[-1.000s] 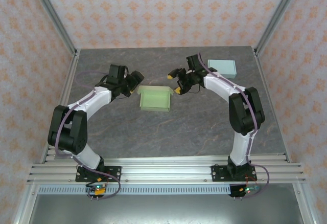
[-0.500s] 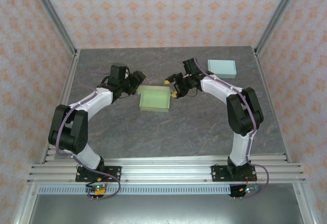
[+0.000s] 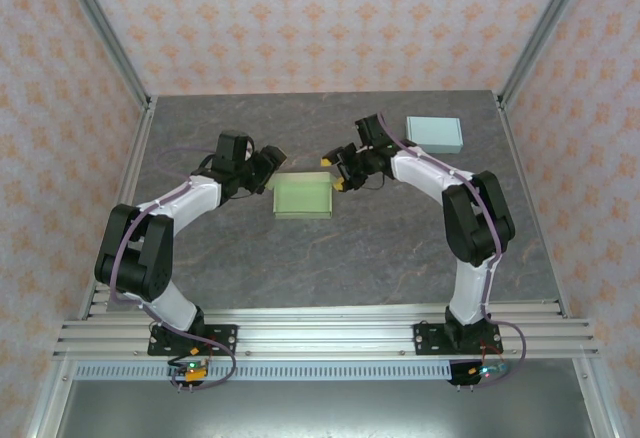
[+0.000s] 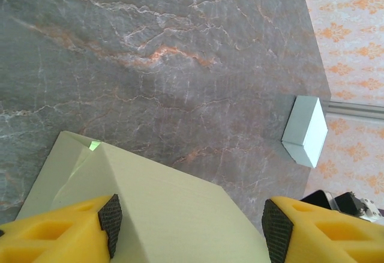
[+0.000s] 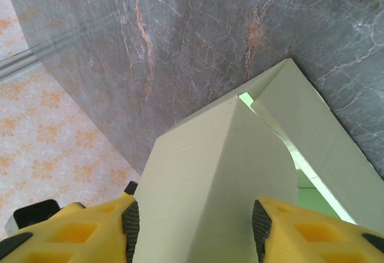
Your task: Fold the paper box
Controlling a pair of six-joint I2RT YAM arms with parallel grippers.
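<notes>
The pale green paper box lies open-topped at mid-table between the two arms. My left gripper is at its far left corner. In the left wrist view the box wall lies between the left gripper's wide jaws. One pad is against the wall and the other pad stands clear over the table. My right gripper is at the far right corner. In the right wrist view the right gripper has a pad on each side of a ridged box flap.
A closed pale blue box sits at the table's far right and appears as a white box in the left wrist view. Metal frame posts and patterned walls bound the grey marbled table, which has free room in front of the green box.
Both grippers have moved inward onto the box's far corners. The right jaws have narrowed onto the flap. The box has shifted slightly.
</notes>
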